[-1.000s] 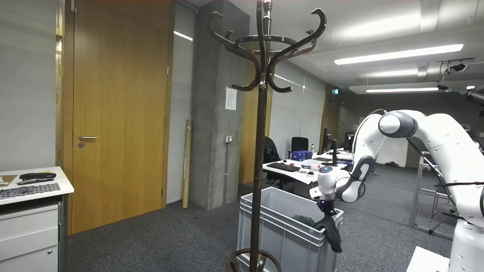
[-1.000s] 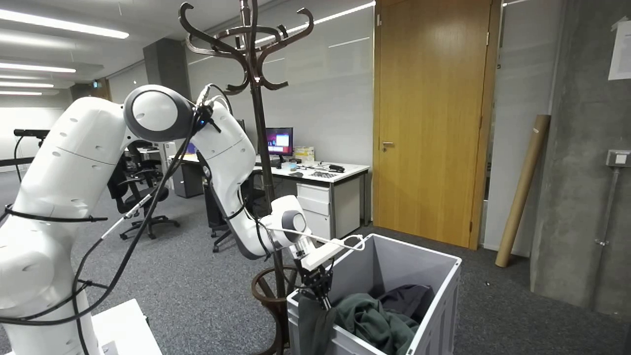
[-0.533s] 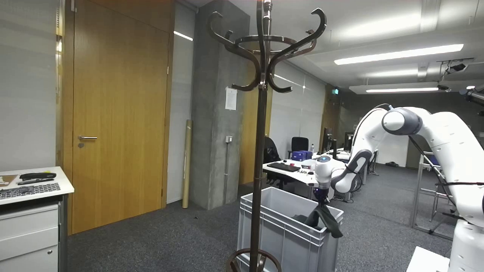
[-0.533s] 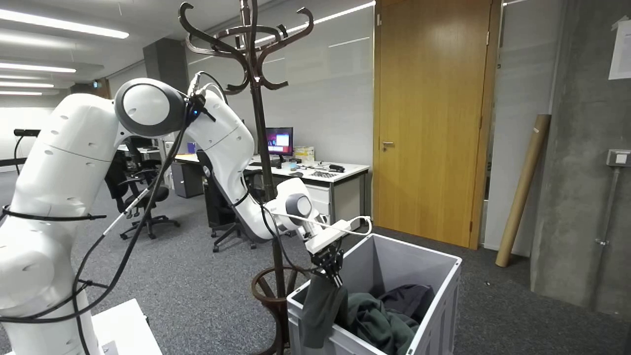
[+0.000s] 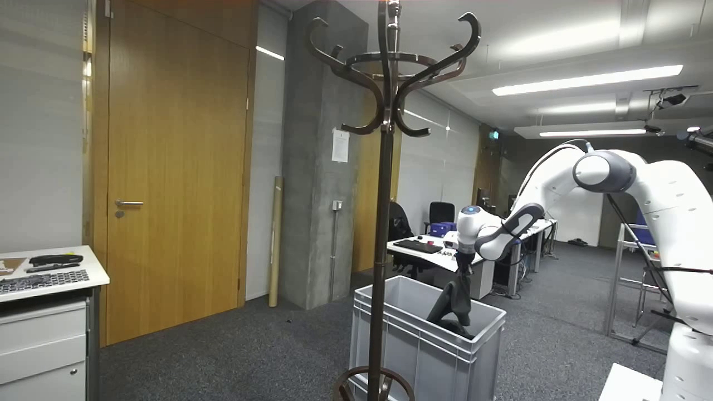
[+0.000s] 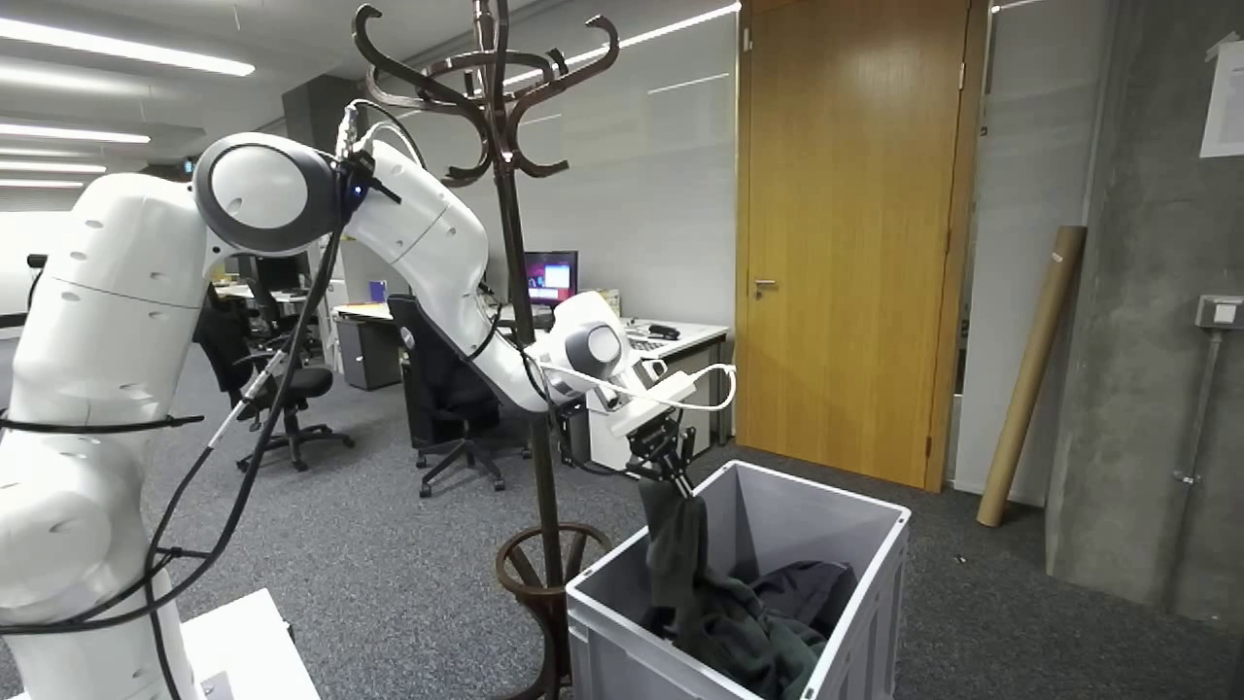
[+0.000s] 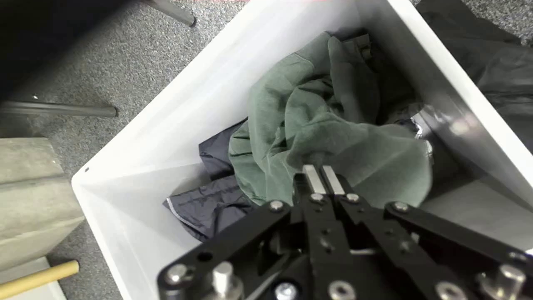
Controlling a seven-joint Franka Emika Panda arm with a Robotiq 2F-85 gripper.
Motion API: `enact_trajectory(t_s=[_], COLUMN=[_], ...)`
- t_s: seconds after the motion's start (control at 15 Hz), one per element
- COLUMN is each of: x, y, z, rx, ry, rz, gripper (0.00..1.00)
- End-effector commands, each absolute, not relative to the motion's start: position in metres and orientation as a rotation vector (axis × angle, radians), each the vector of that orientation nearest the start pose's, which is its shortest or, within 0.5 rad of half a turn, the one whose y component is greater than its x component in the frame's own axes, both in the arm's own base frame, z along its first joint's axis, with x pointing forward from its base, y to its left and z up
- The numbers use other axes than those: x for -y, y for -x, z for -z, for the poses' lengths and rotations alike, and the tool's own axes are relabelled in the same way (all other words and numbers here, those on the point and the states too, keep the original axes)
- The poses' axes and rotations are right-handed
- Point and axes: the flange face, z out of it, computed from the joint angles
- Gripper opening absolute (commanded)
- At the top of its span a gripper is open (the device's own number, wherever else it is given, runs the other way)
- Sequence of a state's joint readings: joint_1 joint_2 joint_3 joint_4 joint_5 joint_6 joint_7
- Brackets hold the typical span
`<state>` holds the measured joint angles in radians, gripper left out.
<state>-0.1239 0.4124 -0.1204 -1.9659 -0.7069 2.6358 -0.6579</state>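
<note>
My gripper (image 5: 464,263) is above the near corner of a grey crate (image 5: 420,356); it also shows in an exterior view (image 6: 683,484) and in the wrist view (image 7: 321,177). Its fingers are nearly together, pinching a dark green garment (image 6: 675,544). The garment hangs from the fingertips into the crate (image 6: 816,488), and its lower part lies bunched there. In the wrist view the green cloth (image 7: 287,125) spreads below the fingertips, partly hidden by the jaws. A dark navy cloth (image 6: 802,588) lies beside it in the crate, also seen in the wrist view (image 7: 216,204).
A dark brown coat stand (image 5: 381,223) rises beside the crate, behind the forearm in an exterior view (image 6: 515,253). A white desk (image 6: 680,335) and office chairs stand behind. A cardboard tube (image 6: 1030,379) leans near the wooden door. Dark material (image 7: 491,79) lies outside the crate rim.
My gripper has risen with the garment. The end that hung over the crate's outer side has come up over the rim, and the garment now hangs inside.
</note>
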Motion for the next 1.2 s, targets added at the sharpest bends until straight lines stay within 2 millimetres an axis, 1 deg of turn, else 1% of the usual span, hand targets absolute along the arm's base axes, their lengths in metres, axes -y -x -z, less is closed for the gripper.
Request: enact_trajectory(t_s=[0.0, 0.13, 0.2, 0.27, 0.4, 0.47, 0.6, 0.67, 0.87, 0.93, 1.13], x=[0.132, 0.134, 0.135, 0.135, 0.134, 0.132, 0.128, 0.125, 0.117, 0.115, 0.117], y=[-0.639, -0.644, -0.645, -0.645, -0.643, -0.642, -0.639, -0.638, -0.634, -0.631, -0.616], z=[-0.309, -0.313, -0.313, -0.314, -0.314, -0.313, -0.311, -0.309, -0.303, -0.301, -0.302], rx=[-1.149, -1.109, -1.091, -1.081, -1.066, -1.066, -1.072, -1.078, -1.1, -1.101, -1.044], ry=[-2.333, -2.343, -2.346, -2.349, -2.359, -2.36, -2.358, -2.353, -2.336, -2.334, -2.347], rz=[-0.046, -0.064, -0.071, -0.077, -0.094, -0.1, -0.113, -0.114, -0.083, -0.063, 0.01], gripper=[0.01, 0.01, 0.28, 0.29, 0.44, 0.53, 0.66, 0.75, 0.97, 1.0, 1.0])
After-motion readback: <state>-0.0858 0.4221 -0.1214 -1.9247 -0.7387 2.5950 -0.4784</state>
